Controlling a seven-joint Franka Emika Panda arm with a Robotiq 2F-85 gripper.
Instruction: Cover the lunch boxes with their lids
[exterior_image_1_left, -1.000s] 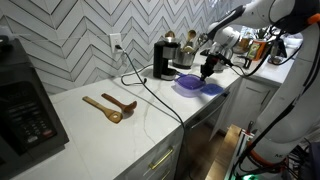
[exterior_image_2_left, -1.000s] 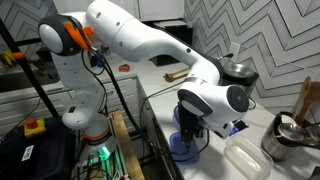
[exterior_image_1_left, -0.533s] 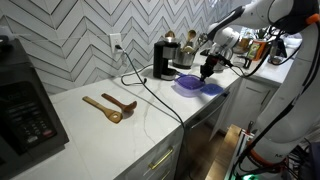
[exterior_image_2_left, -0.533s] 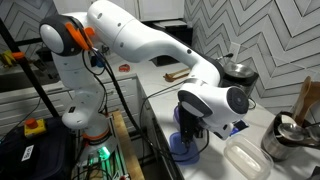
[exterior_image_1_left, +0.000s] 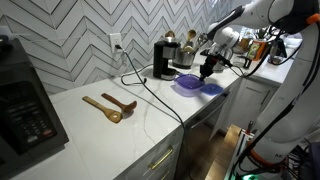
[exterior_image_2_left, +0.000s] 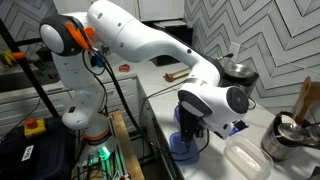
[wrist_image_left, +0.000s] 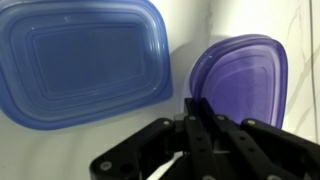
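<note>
Lids: the purple lid (wrist_image_left: 238, 85) is tilted up beside the blue lid (wrist_image_left: 85, 60), which lies flat on the white surface (exterior_image_1_left: 110, 135), with a lunch box (exterior_image_2_left: 246, 158) uncovered nearby. Nothing has shifted over the last second, so covering has not yet begun. The arm reaches steeply down. The gripper (wrist_image_left: 200, 122) hovers at the purple lid's edge, jaws close together; they grip it.

No change to see — parked as before at the edge of the purple lid (wrist_image_left: 240, 85), 3 o'clock of the blue lid (wrist_image_left: 80, 62).
</note>
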